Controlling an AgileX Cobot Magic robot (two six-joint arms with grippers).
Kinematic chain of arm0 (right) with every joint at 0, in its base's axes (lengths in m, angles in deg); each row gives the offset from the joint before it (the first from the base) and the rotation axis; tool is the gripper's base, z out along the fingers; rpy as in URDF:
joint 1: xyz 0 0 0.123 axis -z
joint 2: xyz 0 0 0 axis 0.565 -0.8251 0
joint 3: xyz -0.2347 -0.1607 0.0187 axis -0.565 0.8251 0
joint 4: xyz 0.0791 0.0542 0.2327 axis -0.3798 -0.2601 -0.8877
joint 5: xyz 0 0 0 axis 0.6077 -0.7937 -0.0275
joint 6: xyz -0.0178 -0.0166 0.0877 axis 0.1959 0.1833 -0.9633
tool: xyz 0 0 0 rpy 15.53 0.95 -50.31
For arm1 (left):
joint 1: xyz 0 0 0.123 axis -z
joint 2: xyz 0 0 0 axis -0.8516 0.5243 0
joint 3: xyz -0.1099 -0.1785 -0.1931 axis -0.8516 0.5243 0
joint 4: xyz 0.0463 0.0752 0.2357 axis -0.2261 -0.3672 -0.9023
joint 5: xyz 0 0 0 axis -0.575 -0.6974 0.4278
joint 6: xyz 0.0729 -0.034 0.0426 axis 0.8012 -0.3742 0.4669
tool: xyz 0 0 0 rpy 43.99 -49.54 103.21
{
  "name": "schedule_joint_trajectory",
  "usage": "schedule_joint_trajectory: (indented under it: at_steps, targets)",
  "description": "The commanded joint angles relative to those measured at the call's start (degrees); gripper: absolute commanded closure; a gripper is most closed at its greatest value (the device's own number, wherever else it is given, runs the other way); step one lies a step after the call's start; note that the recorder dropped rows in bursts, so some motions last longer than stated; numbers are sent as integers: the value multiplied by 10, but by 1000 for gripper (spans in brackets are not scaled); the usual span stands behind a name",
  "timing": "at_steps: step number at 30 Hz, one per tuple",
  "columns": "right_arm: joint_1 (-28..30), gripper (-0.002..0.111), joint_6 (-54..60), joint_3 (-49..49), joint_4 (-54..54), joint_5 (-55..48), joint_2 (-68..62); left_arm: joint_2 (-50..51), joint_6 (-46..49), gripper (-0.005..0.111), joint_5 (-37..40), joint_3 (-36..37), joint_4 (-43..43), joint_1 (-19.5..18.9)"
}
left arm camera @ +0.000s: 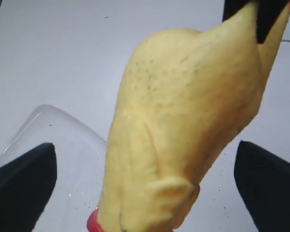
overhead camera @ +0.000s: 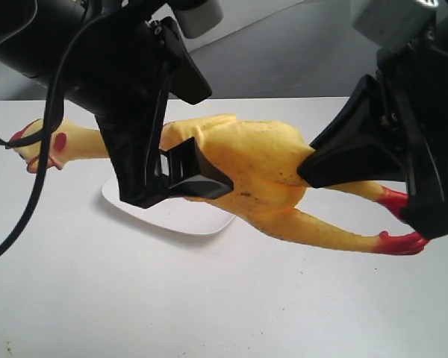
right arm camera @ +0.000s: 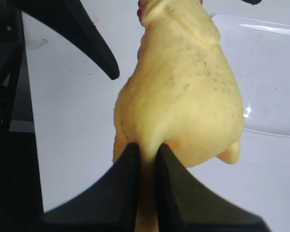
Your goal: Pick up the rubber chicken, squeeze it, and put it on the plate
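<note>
The rubber chicken (overhead camera: 261,168) hangs level in the air, with its red-combed head (overhead camera: 30,142) to the left and its red feet (overhead camera: 403,240) to the right. My right gripper (overhead camera: 311,165) is shut on the base of a leg, and its fingertips (right arm camera: 135,153) pinch the yellow rubber. My left gripper (overhead camera: 183,164) straddles the chest near the neck. Its black fingers (left arm camera: 20,186) stand wide open on either side of the body (left arm camera: 183,121) without touching it. The white plate (overhead camera: 181,218) lies on the table below the chicken's front half, partly hidden by it, and its glossy rim (left arm camera: 41,121) shows in the left wrist view.
A black cable (overhead camera: 31,201) loops down at the far left from the left arm. The white table (overhead camera: 224,298) ends at a back edge (overhead camera: 284,98) against a grey wall. The plate (right arm camera: 268,72) also shows in the right wrist view.
</note>
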Motion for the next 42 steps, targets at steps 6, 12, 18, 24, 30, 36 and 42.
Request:
schedule_joint_trajectory:
  at_steps: [6, 12, 18, 24, 30, 36, 42]
  targets:
    - [-1, 108, 2, 0, -16, 7, 5, 15, -15, 91, 10, -1, 2, 3]
    - [-1, 108, 2, 0, -16, 7, 5, 23, -1, 105, 15, -1, 1, 3]
    - [-1, 108, 2, 0, -16, 7, 5, 24, 0, 104, -16, -1, 1, 3]
    - [-1, 108, 2, 0, -16, 9, 5, 24, 0, 67, -11, -1, 1, 3]
    - [-1, 108, 2, 0, -16, 18, 5, 17, -34, 24, -21, -3, 2, 3]
    - [-1, 108, -6, 0, 25, 85, -30, -67, -67, 47, -20, -56, -41, 3]
    - [-1, 108, -1, 0, -14, 245, -119, -204, -170, 86, -44, -81, -39, 3]
